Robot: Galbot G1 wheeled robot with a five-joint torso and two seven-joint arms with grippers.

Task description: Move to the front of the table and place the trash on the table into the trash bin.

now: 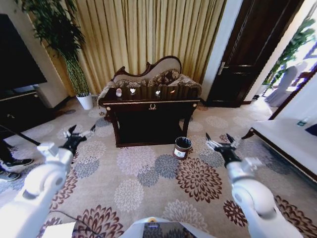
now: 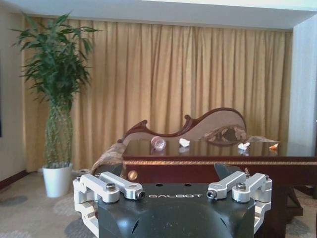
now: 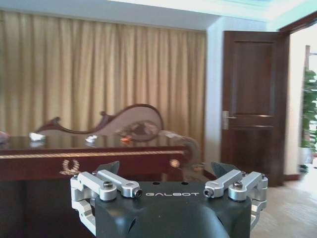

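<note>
White paper wads [image 1: 132,91] dot the glossy dark table [image 1: 151,105] (gold-trimmed); both pincers, left [image 1: 78,135] and right [image 1: 220,144], spread apart.

Gold curtains [image 1: 148,34] behind carved sofa [image 1: 151,74]; potted plant [image 1: 69,54] left, dark door [image 1: 252,49] right.

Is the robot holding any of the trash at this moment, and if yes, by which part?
Nothing is held. The left claw and the right claw are both open and empty above the carpet, apart from the table, where the trash lies.
</note>
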